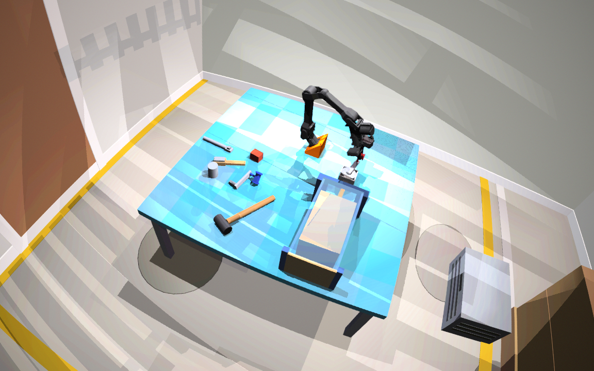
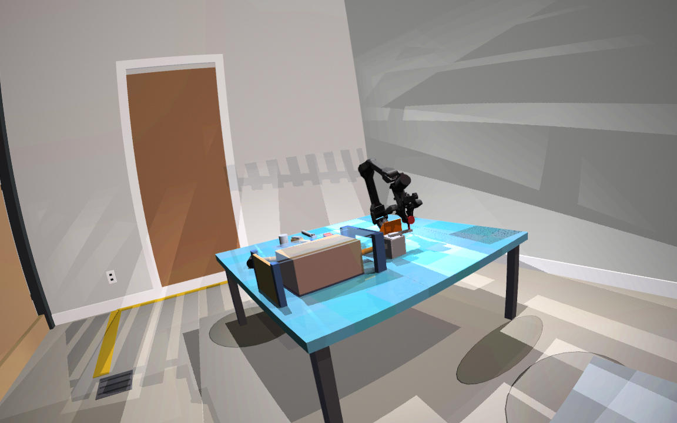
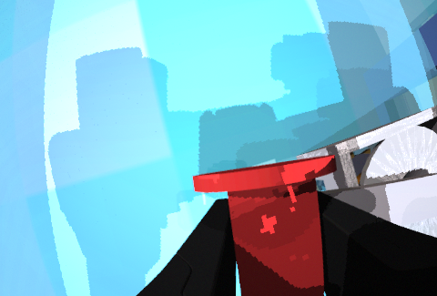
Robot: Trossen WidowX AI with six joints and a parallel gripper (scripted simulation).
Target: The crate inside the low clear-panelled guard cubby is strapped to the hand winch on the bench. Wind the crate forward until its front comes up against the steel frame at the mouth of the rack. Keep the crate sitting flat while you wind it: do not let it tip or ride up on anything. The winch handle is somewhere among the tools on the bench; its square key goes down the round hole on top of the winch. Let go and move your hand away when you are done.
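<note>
The crate (image 1: 327, 221) (image 2: 325, 265) sits flat inside the guard cubby (image 1: 364, 196) (image 2: 379, 252), its front short of the blue frame at the mouth, with an orange strap (image 1: 341, 192) (image 2: 367, 251) visible between. Top view, clock-face from the crate: the winch (image 1: 348, 175) (image 2: 396, 246) stands at one o'clock, just beyond the frame. The winch handle (image 1: 353, 167) (image 2: 406, 231) lies across its top; the claw (image 1: 361, 156) (image 2: 410, 216) (image 3: 261, 204) is closed on its red grip (image 1: 363, 156) (image 2: 411, 220) (image 3: 264, 177). An orange wedge (image 1: 316, 146) (image 2: 391, 226) is noted at twelve. At ten, a red block (image 1: 256, 155) and grey cylinder (image 1: 212, 170) (image 2: 283, 239) rest on the desk (image 1: 174, 198) (image 2: 435, 273) (image 3: 218, 59); a black-headed mallet (image 1: 244, 214) lies at nine
</note>
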